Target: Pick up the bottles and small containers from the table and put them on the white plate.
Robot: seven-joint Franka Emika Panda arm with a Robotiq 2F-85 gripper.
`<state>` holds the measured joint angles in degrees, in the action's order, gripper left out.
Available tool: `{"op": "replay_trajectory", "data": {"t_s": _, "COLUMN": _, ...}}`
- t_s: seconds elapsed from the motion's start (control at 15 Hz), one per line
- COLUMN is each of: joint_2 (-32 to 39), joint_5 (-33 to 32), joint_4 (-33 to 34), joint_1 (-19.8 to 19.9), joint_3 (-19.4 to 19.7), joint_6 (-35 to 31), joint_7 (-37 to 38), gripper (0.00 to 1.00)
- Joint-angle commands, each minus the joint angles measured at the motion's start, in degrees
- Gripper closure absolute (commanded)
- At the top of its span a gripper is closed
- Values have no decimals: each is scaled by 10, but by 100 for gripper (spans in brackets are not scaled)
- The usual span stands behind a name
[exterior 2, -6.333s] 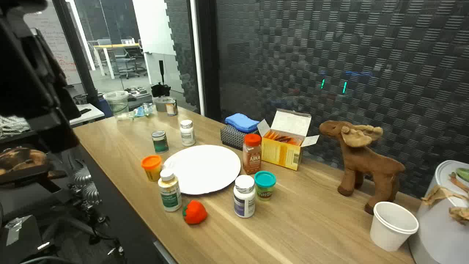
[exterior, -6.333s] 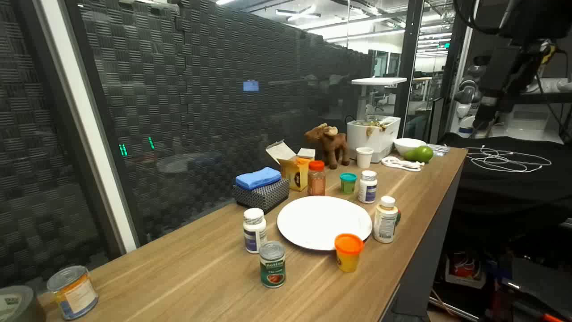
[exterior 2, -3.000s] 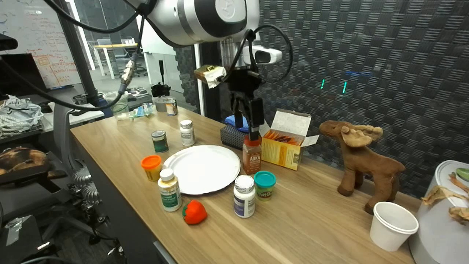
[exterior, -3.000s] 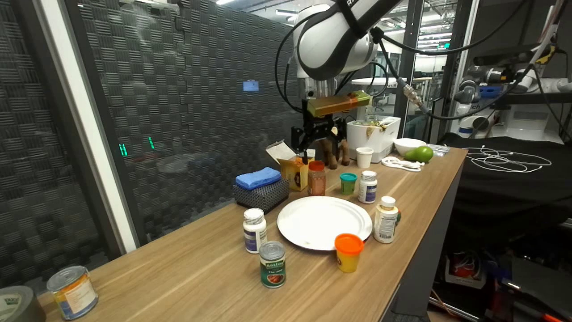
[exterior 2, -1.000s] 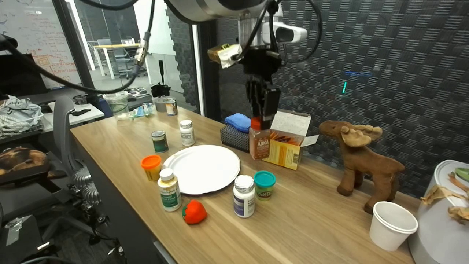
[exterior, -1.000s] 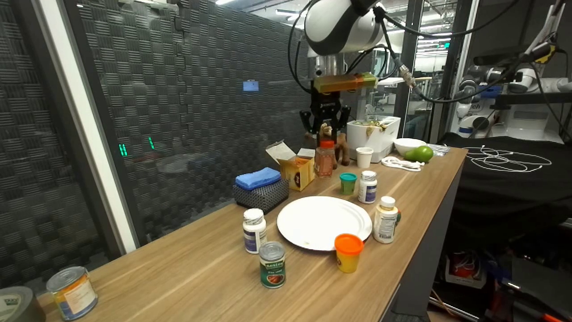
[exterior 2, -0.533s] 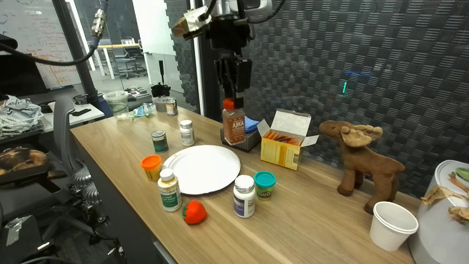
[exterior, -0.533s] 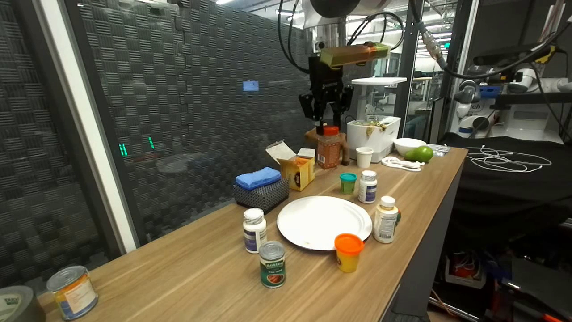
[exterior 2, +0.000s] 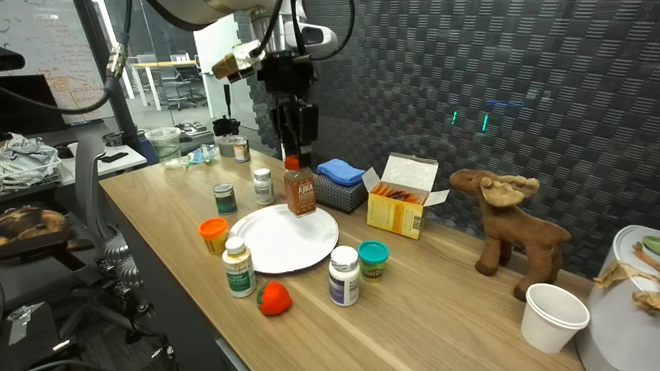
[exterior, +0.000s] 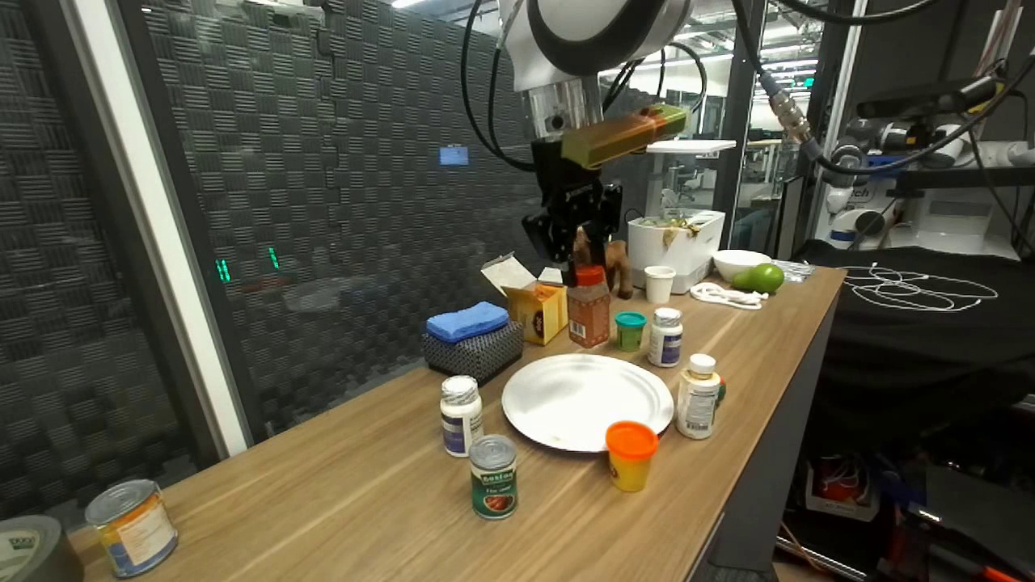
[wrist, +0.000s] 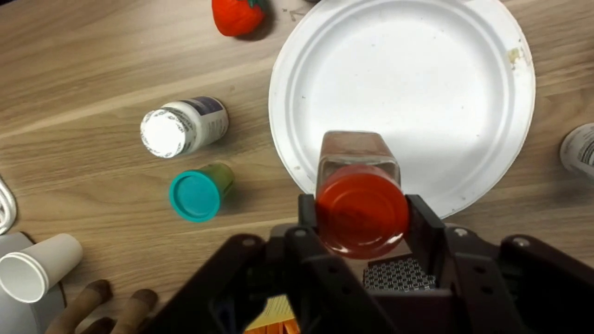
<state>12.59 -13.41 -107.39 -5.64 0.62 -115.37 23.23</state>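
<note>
My gripper (wrist: 362,208) is shut on the red cap of the orange-red sauce bottle (exterior 2: 300,190); its fingers press both sides of the cap. Slightly tilted, the bottle hangs in the air over the back part of the white plate (exterior: 586,404), which carries nothing. Around the plate on the table (exterior: 340,505) stand three white-capped bottles: one (exterior: 462,419) by the tin can, one (exterior: 697,400) near the front edge, one (wrist: 197,121) beside the green-lidded jar (wrist: 197,195). The small orange cup (exterior: 631,457) stands close to the plate's rim.
A dark green tin can (exterior: 493,478) stands near the plate. Behind it sit a patterned box (exterior 2: 340,191) with a blue cloth, an open yellow box (exterior 2: 396,214) and a toy moose (exterior 2: 515,221). A red strawberry (exterior 2: 274,298) lies by the front bottle; paper cups (exterior 2: 553,319) stand farther off.
The arm has come in, closed on the sauce bottle and lifted it from beside the yellow box. Over the last half second the bottle has moved toward the plate and lower.
</note>
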Motion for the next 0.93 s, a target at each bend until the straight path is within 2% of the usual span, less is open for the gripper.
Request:
{"op": "replay_trajectory", "data": {"t_s": 0.0, "joint_2": 8, "joint_5": 0, "joint_4": -9, "joint_1": -3, "joint_3": -4, "joint_6": -33, "joint_7": 13, "gripper": 75}}
{"op": "replay_trajectory", "data": {"t_s": 0.87, "joint_2": 59, "joint_5": 77, "joint_4": 11, "joint_1": -3, "joint_3": -8, "joint_6": -62, "joint_7": 4, "gripper": 75}}
